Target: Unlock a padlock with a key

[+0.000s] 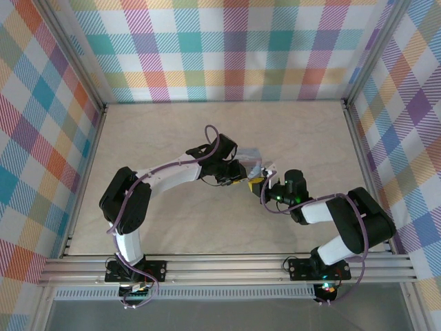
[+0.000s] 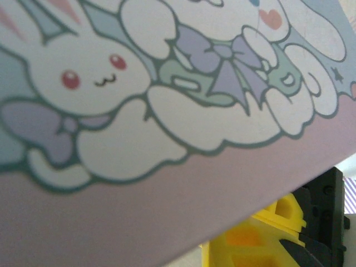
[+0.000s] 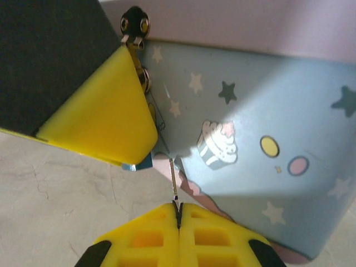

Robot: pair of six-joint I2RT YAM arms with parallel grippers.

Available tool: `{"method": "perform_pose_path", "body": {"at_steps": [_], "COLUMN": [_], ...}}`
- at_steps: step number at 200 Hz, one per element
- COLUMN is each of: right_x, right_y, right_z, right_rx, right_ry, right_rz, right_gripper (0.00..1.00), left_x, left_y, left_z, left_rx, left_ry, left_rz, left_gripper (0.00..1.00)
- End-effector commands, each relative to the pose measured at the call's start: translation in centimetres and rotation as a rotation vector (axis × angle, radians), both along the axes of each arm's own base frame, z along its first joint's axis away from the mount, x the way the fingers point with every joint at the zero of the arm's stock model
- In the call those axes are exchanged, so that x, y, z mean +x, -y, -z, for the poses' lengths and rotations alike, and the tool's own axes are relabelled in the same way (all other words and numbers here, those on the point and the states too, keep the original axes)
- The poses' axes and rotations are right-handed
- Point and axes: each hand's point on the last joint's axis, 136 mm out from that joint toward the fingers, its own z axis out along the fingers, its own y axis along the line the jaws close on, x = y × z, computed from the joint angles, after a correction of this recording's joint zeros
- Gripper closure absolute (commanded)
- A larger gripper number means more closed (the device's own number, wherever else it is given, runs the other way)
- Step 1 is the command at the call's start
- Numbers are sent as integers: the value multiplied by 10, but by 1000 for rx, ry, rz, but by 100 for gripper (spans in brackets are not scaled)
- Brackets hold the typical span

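While both arms meet mid-table, the left gripper point(image 1: 247, 169) clamps the padlock point(image 1: 253, 156). Left wrist: tin lid pressed close. Right wrist: right gripper point(image 3: 178, 216) pinches the key point(image 3: 173, 181), shaft pointing up; the padlock point(image 3: 141, 163) sits just up-left of its tip, against the tin.

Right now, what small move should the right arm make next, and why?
Probably nudge the key toward the padlock: the right gripper pinches the thin key, its tip beside the blue padlock, which is half hidden by the left gripper.

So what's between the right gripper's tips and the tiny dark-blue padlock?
A thin silvery key, pinched in the shut right gripper, pointing towards the padlock; right wrist view.
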Motion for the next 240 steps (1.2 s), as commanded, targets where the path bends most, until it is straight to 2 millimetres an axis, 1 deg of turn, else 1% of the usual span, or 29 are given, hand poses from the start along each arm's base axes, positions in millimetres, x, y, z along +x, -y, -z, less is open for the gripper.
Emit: {"method": "perform_pose_path", "body": {"at_steps": [1, 64, 118, 182, 240], "right_x": [-9, -21, -20, -27, -24], "right_y": [-4, -13, -16, -14, -19], "right_z": [0, 4, -3, 4, -2], "right_rx": [17, 27, 35, 29, 41], "right_ry": [-14, -42, -30, -60, -46], "right_rz": [-30, -71, -87, -94, -106], "right_gripper": [100, 100, 100, 100, 100], "left_x": [-1, 0, -1, 0, 0], "left_y": [8, 5, 3, 3, 3], "left_z": [-16, -16, -16, -17, -17], "left_rx": [-35, -29, -19, -23, -24], "left_ry": [27, 31, 32, 34, 33], "left_rz": [33, 35, 40, 40, 40], "left_gripper": [85, 85, 85, 85, 85]}}
